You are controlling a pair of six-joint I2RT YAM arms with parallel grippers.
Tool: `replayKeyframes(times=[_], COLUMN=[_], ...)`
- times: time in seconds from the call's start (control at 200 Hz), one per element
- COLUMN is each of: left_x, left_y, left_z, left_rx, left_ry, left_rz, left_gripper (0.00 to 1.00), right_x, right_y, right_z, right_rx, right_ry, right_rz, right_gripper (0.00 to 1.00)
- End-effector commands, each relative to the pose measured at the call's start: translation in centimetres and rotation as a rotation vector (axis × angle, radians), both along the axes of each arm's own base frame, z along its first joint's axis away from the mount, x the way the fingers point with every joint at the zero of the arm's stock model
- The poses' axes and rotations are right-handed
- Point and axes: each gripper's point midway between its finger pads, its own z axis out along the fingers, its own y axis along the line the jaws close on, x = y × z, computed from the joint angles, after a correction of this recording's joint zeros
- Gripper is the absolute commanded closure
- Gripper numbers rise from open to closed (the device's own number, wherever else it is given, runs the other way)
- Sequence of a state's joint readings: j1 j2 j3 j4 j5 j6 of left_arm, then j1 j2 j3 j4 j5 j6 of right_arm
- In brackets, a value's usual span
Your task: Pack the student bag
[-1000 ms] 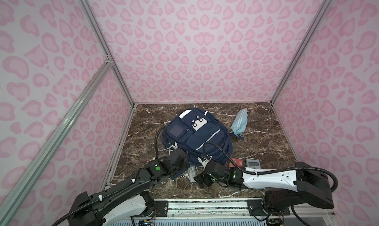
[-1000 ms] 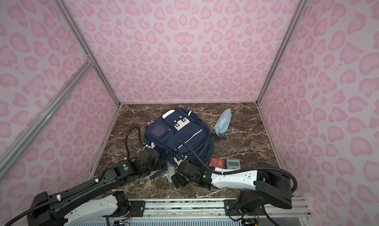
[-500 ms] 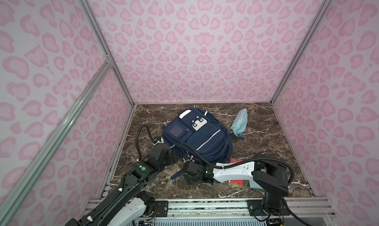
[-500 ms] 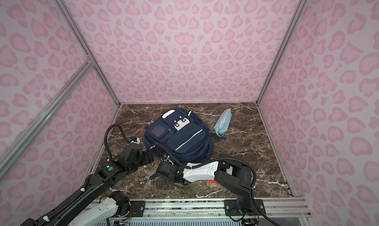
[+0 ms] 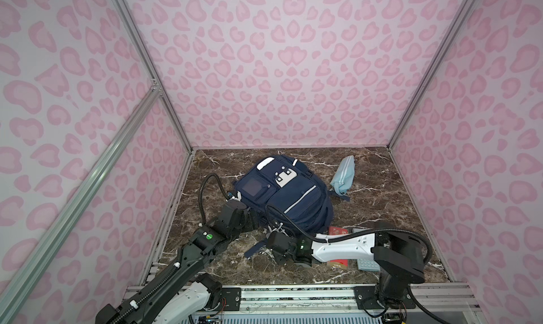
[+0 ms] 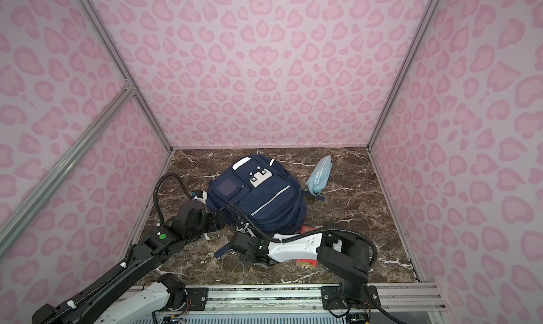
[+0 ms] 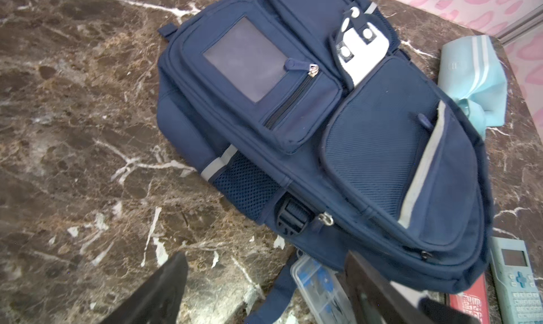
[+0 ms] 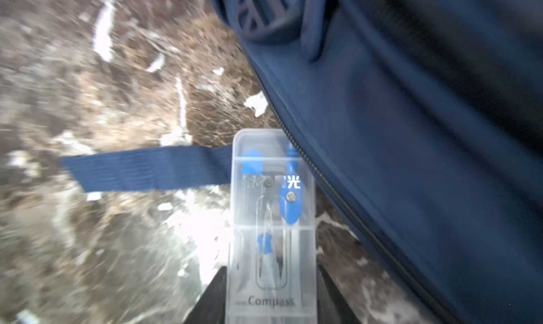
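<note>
Beside the closed bag (image 5: 282,196), pinching a compass case (image 8: 271,219) in right fingers (image 8: 216,296), left fingers (image 7: 158,293) spread; seemingly nothing packed yet

Left arm (image 5: 188,257) and right arm (image 5: 343,247): black joints, white shells, ribbed black cables (image 5: 201,199), 1 green dot (image 5: 209,236).

light-blue pouch (image 5: 343,175) | clear compass case (image 8: 271,219) | calculator (image 7: 514,278) beside red booklet (image 7: 473,305) | marble table (image 5: 382,208)

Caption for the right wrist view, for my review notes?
Right end effector straddles a clear compass case beside the student bag on the marble tabletop.
</note>
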State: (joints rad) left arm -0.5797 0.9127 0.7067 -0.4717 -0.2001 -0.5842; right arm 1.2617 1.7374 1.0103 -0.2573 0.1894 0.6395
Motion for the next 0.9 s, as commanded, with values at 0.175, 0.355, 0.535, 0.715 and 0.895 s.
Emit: replayKeyframes(times=[0.175, 0.355, 0.535, 0.715, 0.895], left_x=[2.5, 3.3, 3.6, 5.8, 5.1], left_y=[-6.3, -11.1, -16.9, -18.0, -17.5], left_z=[4.6, 4.7, 2.6, 0.0, -2.8], left_rx=[-0.064, 0.028, 0.14, 0.188, 0.198], left_ry=[-0.141, -0.133, -0.095, -0.024, 0.032], left_rz=[-0.295, -0.475, -0.716, -0.642, -0.625], left_gripper=[0.17, 0.17, 0.26, 0.26, 0.27], right_x=[0.0, 1.3, 4.0, 4.4, -0.6], right_y=[-6.2, -11.0, -16.4, -16.6, -15.6], right_z=[6.0, 9.2, 10.8, 7.7, 4.2], right_rx=[0.038, 0.055, 0.107, 0.252, 0.189], right_ry=[-0.085, -0.118, -0.164, -0.012, 0.009], right_rz=[-0.071, -0.131, -0.262, -0.236, -0.058], right_gripper=[0.55, 0.52, 0.52, 0.51, 0.3])
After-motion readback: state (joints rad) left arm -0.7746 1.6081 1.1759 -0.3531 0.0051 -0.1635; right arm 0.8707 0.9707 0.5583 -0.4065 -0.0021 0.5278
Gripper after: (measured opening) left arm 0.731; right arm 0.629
